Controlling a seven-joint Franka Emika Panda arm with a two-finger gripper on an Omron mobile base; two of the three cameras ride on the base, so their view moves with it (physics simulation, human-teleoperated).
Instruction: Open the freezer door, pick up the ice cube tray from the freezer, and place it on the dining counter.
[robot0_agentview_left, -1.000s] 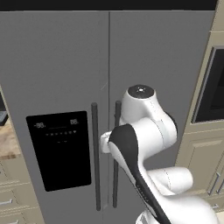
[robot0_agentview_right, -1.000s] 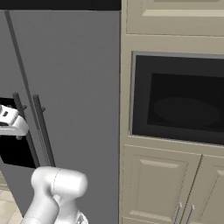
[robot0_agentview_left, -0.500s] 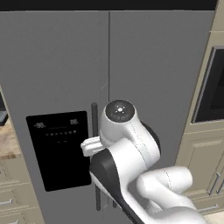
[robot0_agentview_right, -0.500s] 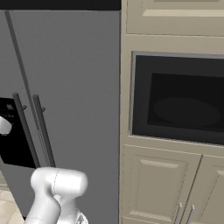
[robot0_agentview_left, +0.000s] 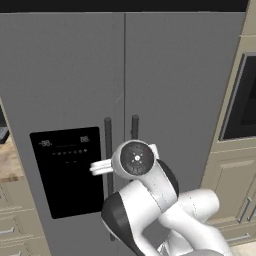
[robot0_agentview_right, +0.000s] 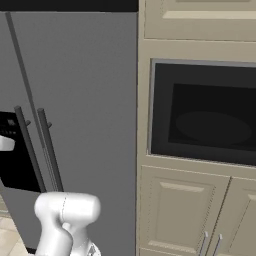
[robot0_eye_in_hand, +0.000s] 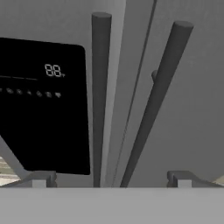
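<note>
The freezer door (robot0_agentview_left: 65, 90) is the left grey door with the black dispenser panel (robot0_agentview_left: 70, 170), and it stands shut. Its long dark handle (robot0_agentview_left: 107, 150) runs beside the other door's handle (robot0_agentview_left: 135, 131). My gripper (robot0_agentview_left: 98, 167) is open, just in front of the freezer handle at panel height. In the hand view the freezer handle (robot0_eye_in_hand: 100, 96) rises between my spread fingertips (robot0_eye_in_hand: 41, 178), with my gripper (robot0_eye_in_hand: 111, 179) centred slightly right of it. The gripper's white tip (robot0_agentview_right: 5, 143) shows at the left edge of the right base view. The ice cube tray is hidden behind the shut door.
The plain grey door (robot0_agentview_left: 175, 100) is shut to the right. A built-in oven (robot0_agentview_right: 205, 117) sits in beige cabinets (robot0_agentview_right: 175, 215) further right. A beige counter edge (robot0_agentview_left: 9, 165) over drawers lies left of the fridge; I cannot tell if it is the dining counter.
The hand has swung down and to the left, bringing the open fingers in front of the freezer door's handle. The doors have not moved.
</note>
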